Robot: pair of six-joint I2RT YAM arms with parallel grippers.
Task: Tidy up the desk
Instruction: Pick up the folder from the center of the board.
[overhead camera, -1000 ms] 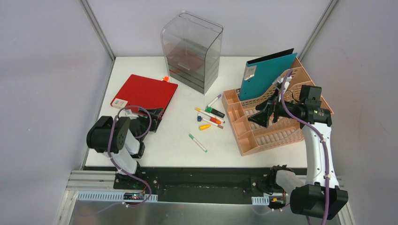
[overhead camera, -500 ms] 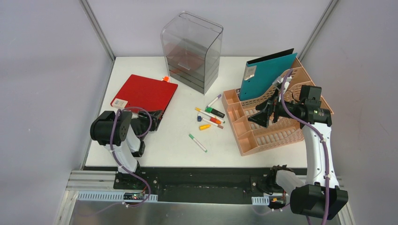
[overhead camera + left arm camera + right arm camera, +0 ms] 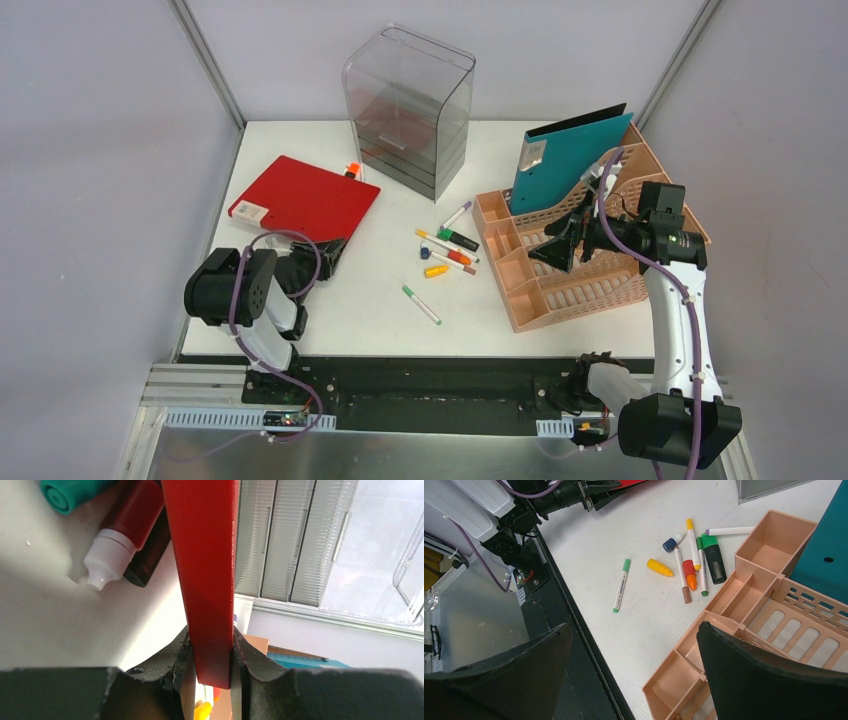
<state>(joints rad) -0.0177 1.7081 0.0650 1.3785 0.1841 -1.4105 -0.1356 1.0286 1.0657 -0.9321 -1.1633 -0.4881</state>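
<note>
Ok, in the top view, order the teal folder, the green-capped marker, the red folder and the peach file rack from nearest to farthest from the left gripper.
1. red folder, at the left, its near edge clamped in the left gripper.
2. green-capped marker, alone, near middle.
3. peach file rack, on the right.
4. teal folder, standing in the rack's far end, back right.

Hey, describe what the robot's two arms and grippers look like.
The left arm and right arm both have white link shells, rounded black joint housings and a purple cable looping alongside. The left gripper and right gripper are black, each with two broad matte fingers.
</note>
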